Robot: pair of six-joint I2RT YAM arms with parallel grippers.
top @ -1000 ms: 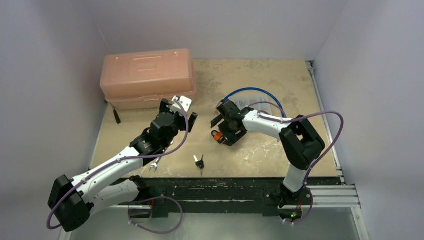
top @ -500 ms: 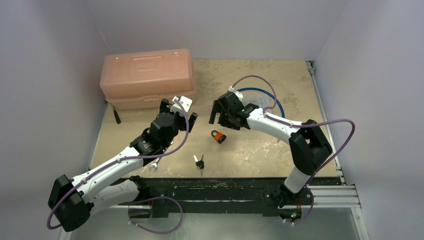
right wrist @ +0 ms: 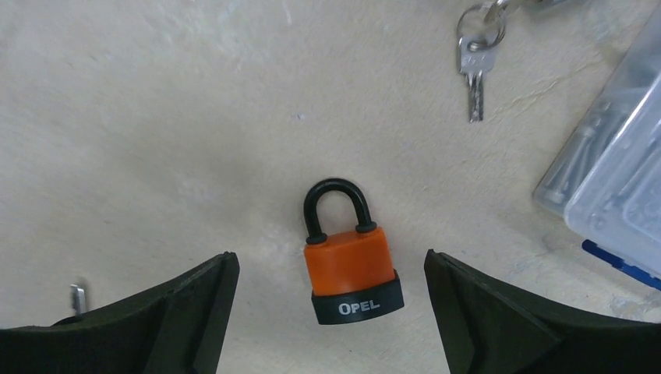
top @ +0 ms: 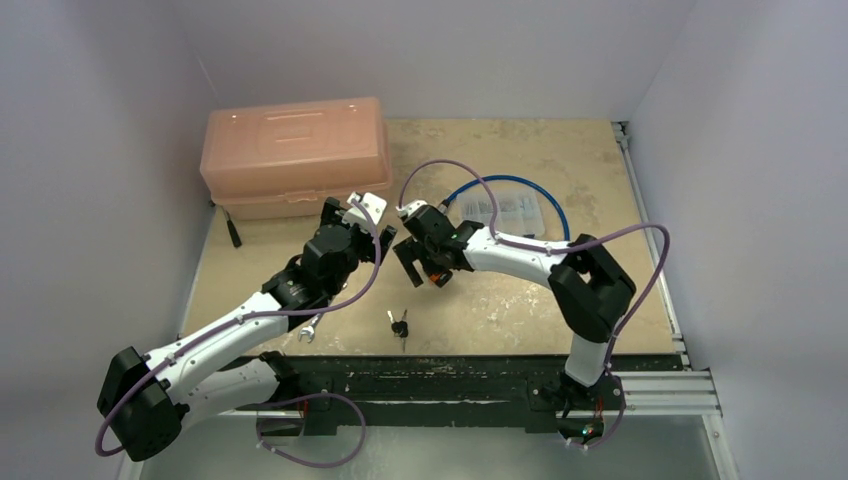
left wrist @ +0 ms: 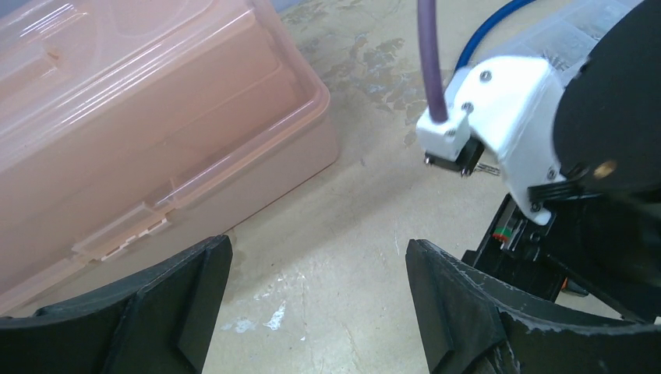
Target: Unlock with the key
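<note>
Orange-bodied padlock (right wrist: 352,265), black shackle seated at both legs, black base marked OPEL, lying flat between wide-spread fingers of right gripper (right wrist: 327,261), untouched. Left gripper (left wrist: 317,257) likewise spread, empty.

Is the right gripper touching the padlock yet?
Apart. The right wrist view shows the padlock lying flat between the fingers of the open right gripper, with bare table on both sides.

pale walls (top: 450,50), worn beige table (top: 560,160)
</note>
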